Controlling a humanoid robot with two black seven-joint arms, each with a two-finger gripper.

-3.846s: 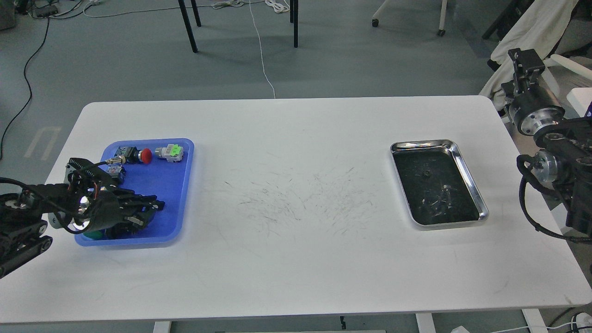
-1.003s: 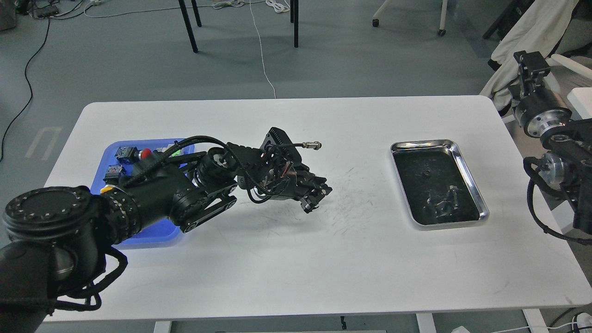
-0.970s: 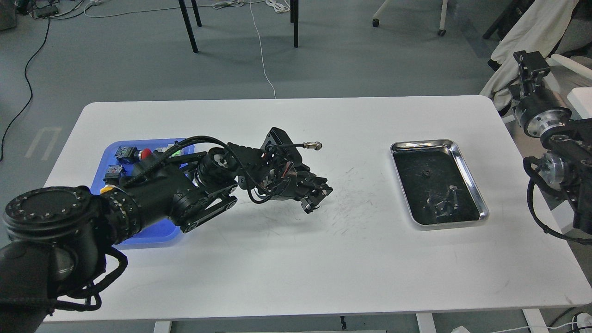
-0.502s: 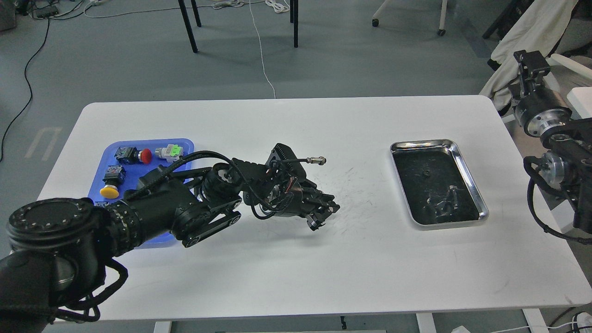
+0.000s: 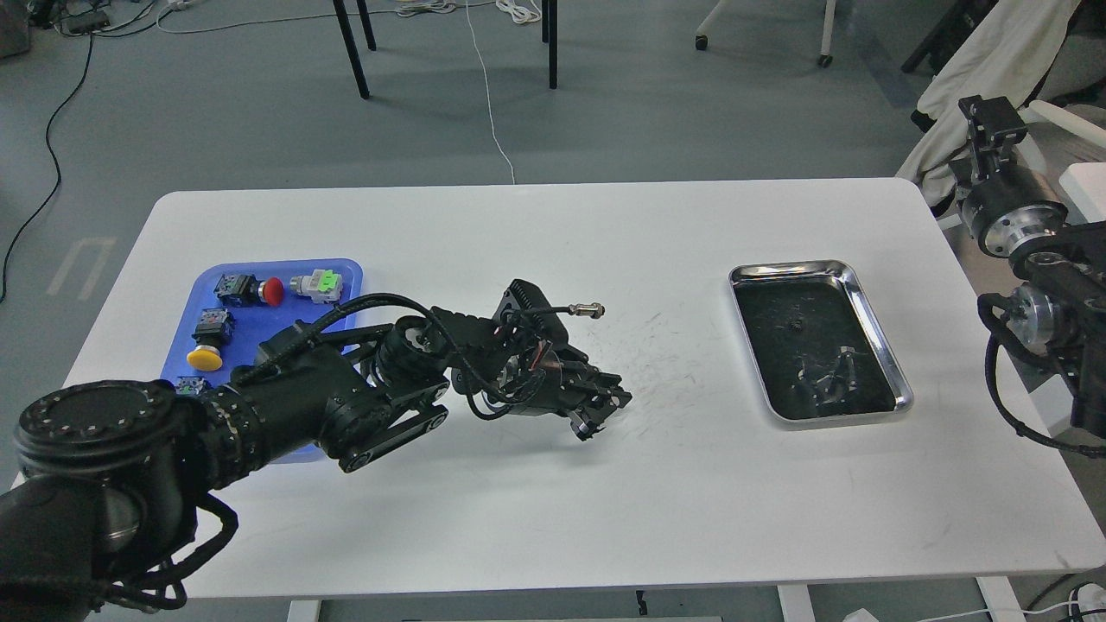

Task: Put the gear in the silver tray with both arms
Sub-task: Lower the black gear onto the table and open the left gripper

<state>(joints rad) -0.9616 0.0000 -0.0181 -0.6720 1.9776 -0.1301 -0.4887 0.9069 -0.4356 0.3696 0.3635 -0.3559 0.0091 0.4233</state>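
From the head view, the left arm reaches out across the middle of the white counter (image 5: 553,501), its end effector (image 5: 600,413) low over the scuffed patch; its fingers look drawn close, but it is too dark to tell whether they pinch anything. The silver tray (image 5: 873,320) sits well apart toward the right, with only reflections on its dark base. The right end effector (image 5: 988,117) stands raised off the counter's right edge; I cannot tell its state. Behind the left arm, the blue tray (image 5: 346,275) holds switches.

Bright, even overhead light; sharp focus, soft shadows
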